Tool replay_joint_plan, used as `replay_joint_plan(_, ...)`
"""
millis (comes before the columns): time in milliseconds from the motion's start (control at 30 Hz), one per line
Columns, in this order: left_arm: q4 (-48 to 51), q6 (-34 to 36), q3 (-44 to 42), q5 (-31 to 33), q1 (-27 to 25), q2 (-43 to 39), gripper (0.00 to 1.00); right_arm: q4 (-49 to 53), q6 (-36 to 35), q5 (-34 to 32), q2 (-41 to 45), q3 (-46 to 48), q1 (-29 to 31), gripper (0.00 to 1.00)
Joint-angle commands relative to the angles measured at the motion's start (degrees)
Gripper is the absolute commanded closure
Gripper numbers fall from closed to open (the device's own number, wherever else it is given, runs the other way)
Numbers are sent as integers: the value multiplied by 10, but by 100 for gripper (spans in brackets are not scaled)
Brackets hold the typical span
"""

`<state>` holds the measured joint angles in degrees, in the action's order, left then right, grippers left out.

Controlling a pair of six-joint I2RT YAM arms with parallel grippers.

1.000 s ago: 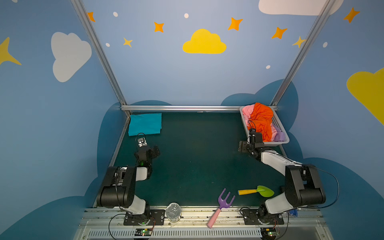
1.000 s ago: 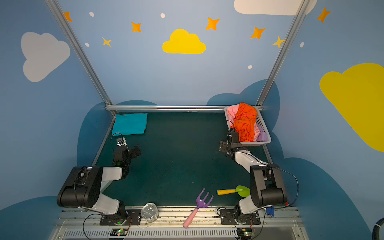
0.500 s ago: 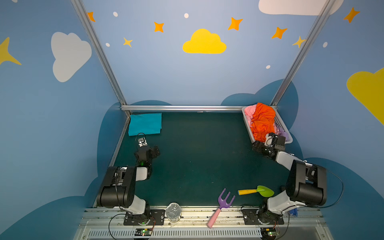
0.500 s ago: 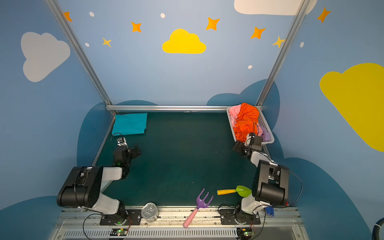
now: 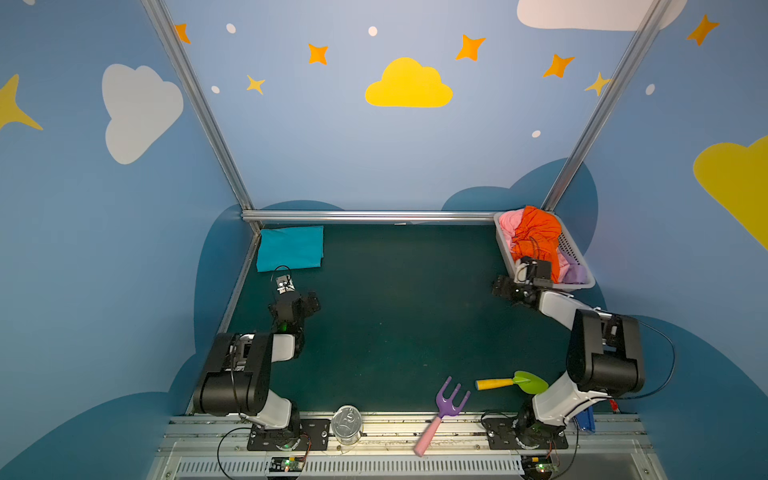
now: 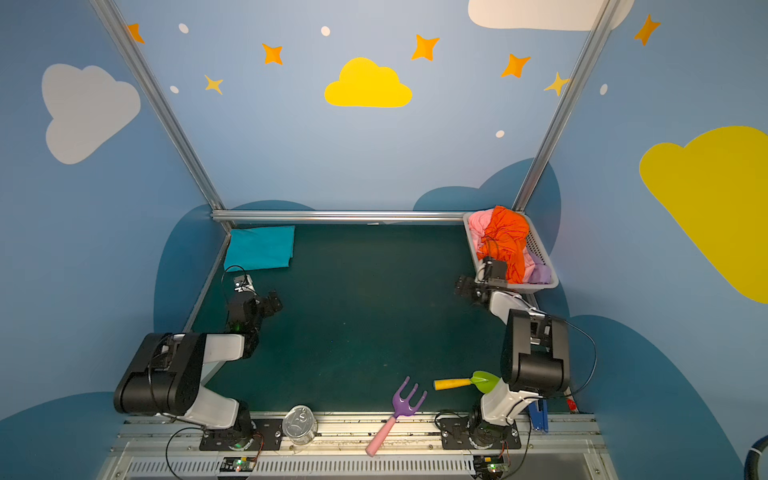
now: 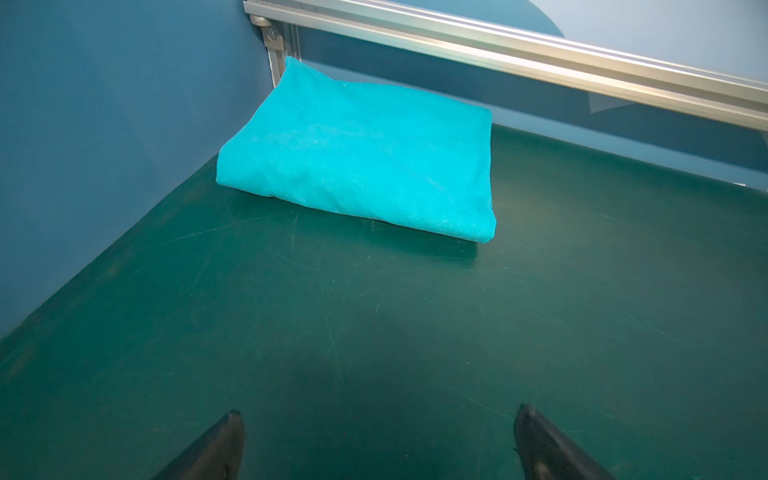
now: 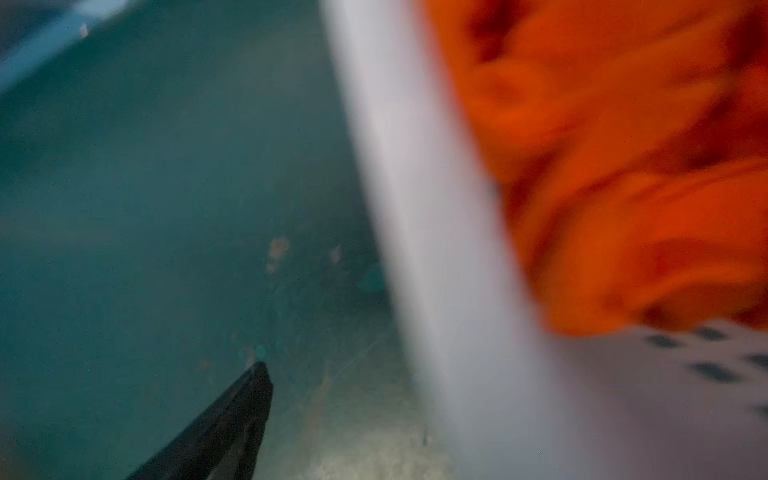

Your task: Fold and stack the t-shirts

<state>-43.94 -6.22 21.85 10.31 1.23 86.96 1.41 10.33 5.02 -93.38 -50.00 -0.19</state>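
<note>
A teal t-shirt [image 5: 290, 248] [image 6: 259, 248] [image 7: 361, 153] lies folded in the back left corner of the green mat. In both top views an orange t-shirt [image 5: 536, 239] [image 6: 505, 237] is heaped on a pink one [image 5: 510, 220] and a lilac one [image 5: 575, 274] in the white basket [image 5: 505, 253] at the back right. My left gripper [image 5: 291, 291] [image 7: 379, 410] hangs open over bare mat short of the teal shirt. My right gripper [image 5: 524, 272] [image 6: 490, 270] is open at the basket's near left corner. One finger [image 8: 249, 399] shows over the mat beside the basket wall [image 8: 415, 208]; the other is hidden. The right wrist view is blurred, with orange cloth [image 8: 623, 166] behind the wall.
Near the front edge lie a purple toy rake with a pink handle [image 5: 442, 409], a green toy shovel with a yellow handle [image 5: 513, 381] and a tin can [image 5: 347, 424]. An aluminium rail [image 5: 374, 216] and blue walls close the back and sides.
My right gripper swung right to the basket's near end, then back left to its near left corner. The orange shirt and basket shifted with it. The left arm has not moved.
</note>
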Motion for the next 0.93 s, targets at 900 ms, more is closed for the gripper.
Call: replay_joint_plan(900,0,6,9,2,-1,-5,0,-232,-69,-29,101,178,13,9)
